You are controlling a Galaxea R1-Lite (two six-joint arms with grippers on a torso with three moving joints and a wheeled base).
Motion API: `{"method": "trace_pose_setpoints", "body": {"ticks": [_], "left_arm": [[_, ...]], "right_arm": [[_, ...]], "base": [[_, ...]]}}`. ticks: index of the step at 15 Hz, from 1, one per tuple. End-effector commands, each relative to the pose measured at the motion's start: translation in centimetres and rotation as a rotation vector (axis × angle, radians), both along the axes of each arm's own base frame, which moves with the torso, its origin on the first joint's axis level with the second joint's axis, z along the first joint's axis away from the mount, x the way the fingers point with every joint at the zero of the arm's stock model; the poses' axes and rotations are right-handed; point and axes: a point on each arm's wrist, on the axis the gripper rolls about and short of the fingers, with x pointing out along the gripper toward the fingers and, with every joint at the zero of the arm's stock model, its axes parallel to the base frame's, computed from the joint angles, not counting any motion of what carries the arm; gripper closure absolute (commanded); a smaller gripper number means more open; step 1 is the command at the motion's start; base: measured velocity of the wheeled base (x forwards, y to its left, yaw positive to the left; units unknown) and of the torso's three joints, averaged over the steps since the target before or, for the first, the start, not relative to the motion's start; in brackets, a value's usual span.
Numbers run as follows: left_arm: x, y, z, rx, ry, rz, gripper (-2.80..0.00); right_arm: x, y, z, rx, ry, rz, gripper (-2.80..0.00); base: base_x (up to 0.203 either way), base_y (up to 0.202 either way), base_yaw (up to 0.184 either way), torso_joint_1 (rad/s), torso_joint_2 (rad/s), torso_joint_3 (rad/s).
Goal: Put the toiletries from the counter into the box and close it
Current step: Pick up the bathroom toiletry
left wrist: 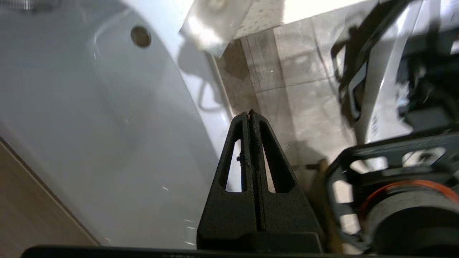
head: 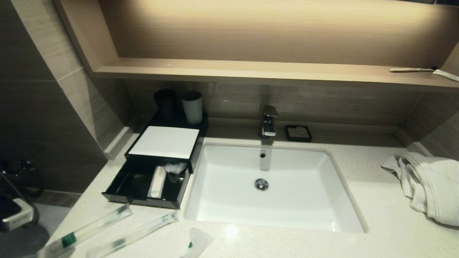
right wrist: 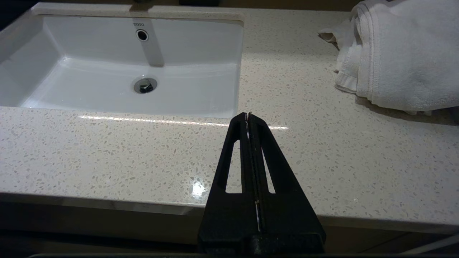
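A black box with a white top (head: 163, 142) stands left of the sink. Its drawer (head: 140, 200) is pulled open toward me and holds a white tube (head: 157, 181) and a crumpled packet (head: 175, 167). Two long wrapped toothbrushes (head: 89, 229) (head: 134, 234) and a small white packet (head: 197, 243) lie on the counter in front of the drawer. Only my left gripper shows in the head view, at the lower left edge. My left gripper (left wrist: 250, 113) is shut and empty, low beside a white curved surface and floor tiles. My right gripper (right wrist: 248, 114) is shut and empty, in front of the counter's front edge.
The white sink (head: 344, 186) fills the counter's middle, with a faucet (head: 269, 122) and a black soap dish (head: 298, 133) behind. A white towel (head: 430, 186) lies at the right, also in the right wrist view (right wrist: 401, 53). Two cups (head: 192, 107) stand behind the box.
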Motion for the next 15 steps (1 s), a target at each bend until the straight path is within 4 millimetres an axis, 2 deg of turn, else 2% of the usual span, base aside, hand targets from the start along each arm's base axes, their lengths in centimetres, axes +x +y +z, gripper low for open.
{"method": "trace_pose_setpoints", "body": {"ticks": [1,9,14,15], "left_arm": [[0.7,0.5,-0.8,-0.007,0.057,-0.087,0.00],[2.5,2.0,-2.9,-0.044,0.146,-0.243,0.00],[3.2,2.6,-3.6,-0.052,0.158,-0.249,0.00],[3.3,2.7,-3.8,-0.052,0.159,-0.251,-1.88]], "right_arm": [[0.0,0.0,0.0,0.000,0.000,0.000,0.00],[0.0,0.0,0.0,0.001,0.000,0.000,0.00],[0.0,0.0,0.0,0.000,0.000,0.000,0.00],[0.0,0.0,0.0,0.000,0.000,0.000,0.00]], "base": [[0.000,0.000,0.000,0.000,0.00,0.000],[0.000,0.000,0.000,0.000,0.00,0.000],[0.000,0.000,0.000,0.000,0.00,0.000],[0.000,0.000,0.000,0.000,0.00,0.000]]}}
